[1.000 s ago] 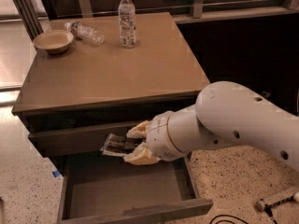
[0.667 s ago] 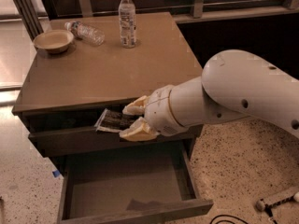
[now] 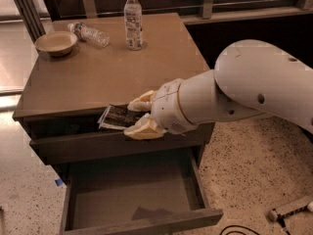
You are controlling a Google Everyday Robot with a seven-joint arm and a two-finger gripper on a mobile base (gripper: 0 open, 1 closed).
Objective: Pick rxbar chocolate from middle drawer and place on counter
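Note:
My gripper (image 3: 138,116) is shut on the rxbar chocolate (image 3: 116,117), a flat black bar with pale print, held level at the height of the counter's front edge. The bar sticks out to the left of the pale fingers (image 3: 142,129). The counter (image 3: 117,72) is the broad grey-brown top of the cabinet. Below my gripper the middle drawer (image 3: 132,192) stands pulled open, its bare floor showing nothing inside. My white arm (image 3: 244,89) comes in from the right.
On the counter's far side stand an upright clear water bottle (image 3: 132,19), a lying water bottle (image 3: 89,34) and a tan bowl (image 3: 56,43). The top drawer front (image 3: 88,146) is slightly out. A cable and small object (image 3: 288,210) lie on the speckled floor at right.
My gripper has risen from the drawer to the counter's front edge with the bar in it, and shifted slightly left.

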